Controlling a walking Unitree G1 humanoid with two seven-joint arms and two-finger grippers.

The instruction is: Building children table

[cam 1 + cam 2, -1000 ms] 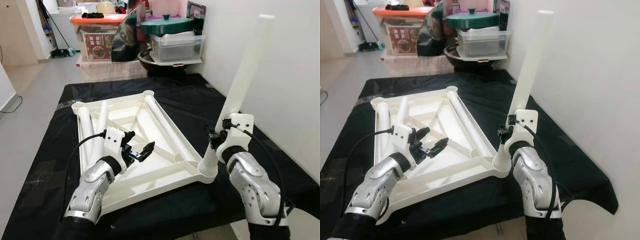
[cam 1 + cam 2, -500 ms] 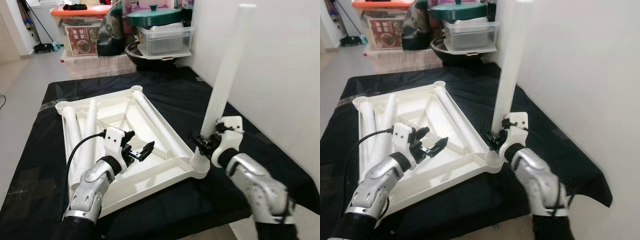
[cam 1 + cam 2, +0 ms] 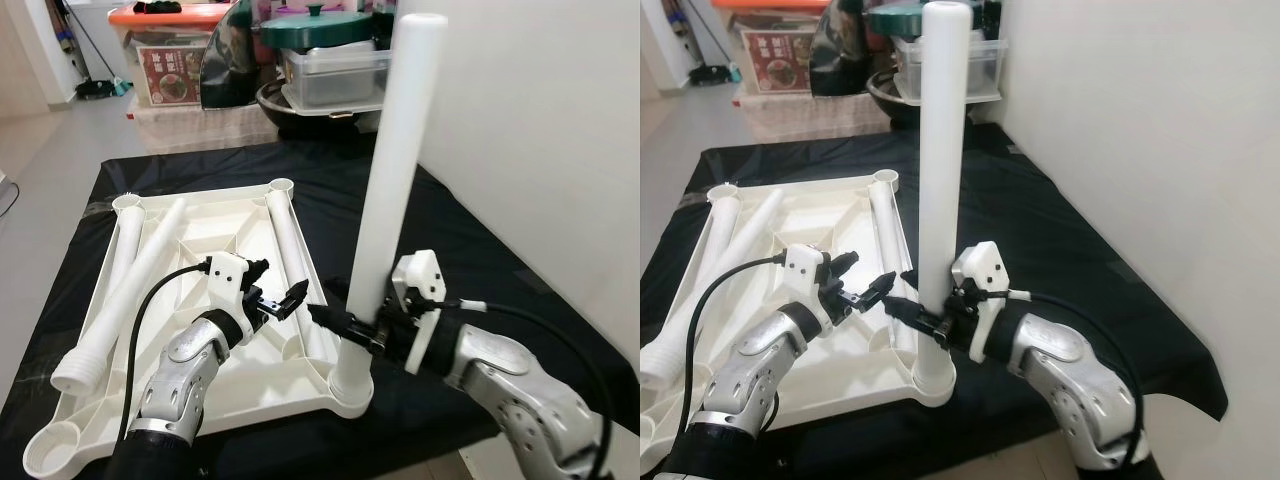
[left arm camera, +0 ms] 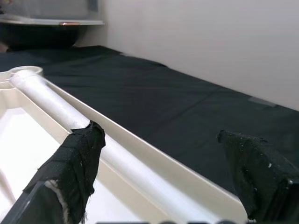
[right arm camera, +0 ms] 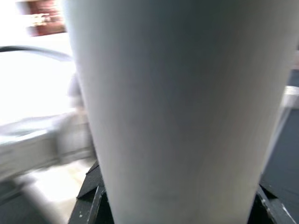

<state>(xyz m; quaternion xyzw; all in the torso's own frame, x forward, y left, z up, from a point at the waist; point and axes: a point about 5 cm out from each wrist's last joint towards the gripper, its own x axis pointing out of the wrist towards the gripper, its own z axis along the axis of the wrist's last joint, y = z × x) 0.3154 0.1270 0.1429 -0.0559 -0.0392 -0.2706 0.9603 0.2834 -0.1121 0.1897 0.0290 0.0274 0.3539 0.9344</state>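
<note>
Upturned white plastic tabletop point(image 3: 230, 300) lies on the black-draped desk point(image 3: 470, 250). Long white tube leg point(image 3: 385, 200) stands in its near right corner socket, right gripper point(image 3: 345, 330) clamped low around it. Left gripper point(image 3: 285, 300) hovers beside, fingers parted, empty. A tilt could jam or pop the leg out.

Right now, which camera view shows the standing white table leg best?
The left eye view: the whole table leg shows, upright in its corner socket, held by the right gripper. The right eye view matches; the right wrist view is a blurred close-up.
</note>
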